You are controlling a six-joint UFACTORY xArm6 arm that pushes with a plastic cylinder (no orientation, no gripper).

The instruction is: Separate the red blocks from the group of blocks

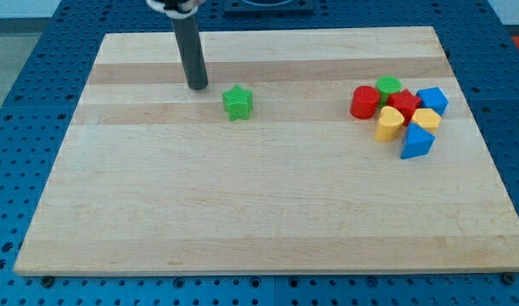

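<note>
Landmark: the green star block [237, 102], which stands alone on the wooden board [242, 212], in its upper left-centre part.
My tip: the end of my dark rod, my tip [197, 87], rests on the board just to the view's left of the green star and slightly toward the view's top, close by but not touching it.
My hold: I have no jaws to open or close; the rod is bare and has hold of nothing, and no block is in contact with it.
Red cylinder [364, 102]: far to the view's right of the green star, at about the same height; it forms the left edge of the cluster.
Red block [404, 104]: further right still, in the middle of the cluster; its shape looks star-like, though I cannot tell for sure.
Green cylinder [389, 85]: right of the star and a little higher, at the cluster's top, touching both red ones.
Blue block [432, 99]: the cluster's far right corner.
Yellow blocks: one [389, 124] just below the red cylinder, another [426, 118] beside the red block.
Blue triangle [417, 142]: the cluster's lowest piece, right of and below the star.
Spacing: the cluster is tightly packed and well apart from the star and my tip.
</note>
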